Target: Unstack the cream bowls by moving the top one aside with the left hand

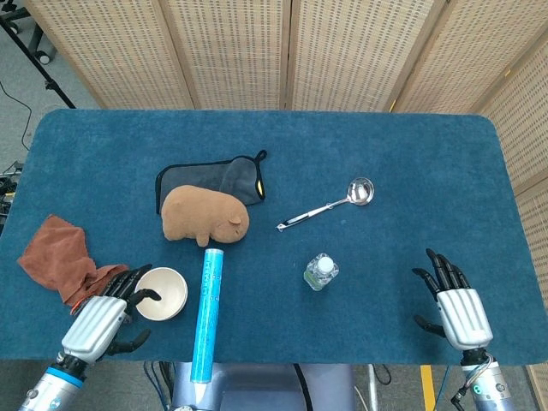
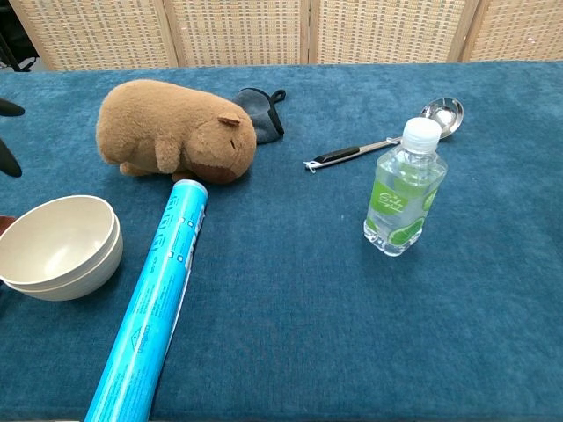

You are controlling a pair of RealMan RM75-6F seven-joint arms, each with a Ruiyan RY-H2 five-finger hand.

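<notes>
The two cream bowls (image 2: 58,249) sit nested, one inside the other, at about 7 o'clock on the blue surface (image 1: 411,163), just left of the blue tube (image 1: 208,312) that lies lengthwise toward the near edge. The left hand (image 1: 101,315) hovers at the near-left corner, at the bowls' 8 o'clock, its dark fingers (image 1: 130,280) spread apart and holding nothing; their tips reach to the stack's rim, though whether they touch it cannot be told. In the chest view only dark fingertips show at the left edge. The right hand (image 1: 458,309) is at about 4 o'clock near the front edge, well apart from everything, fingers splayed and empty. A rust cloth (image 1: 56,257) lies at 9 o'clock of the bowls, partly under the left hand. The plush capybara (image 1: 204,215) rests at the tube's far end, touching it, with a grey mitt (image 1: 218,179) behind it. A bottle (image 2: 402,188) stands upright right of the tube, and a ladle (image 1: 330,205) lies at its 12 o'clock, bowl end pointing to 2 o'clock.
</notes>
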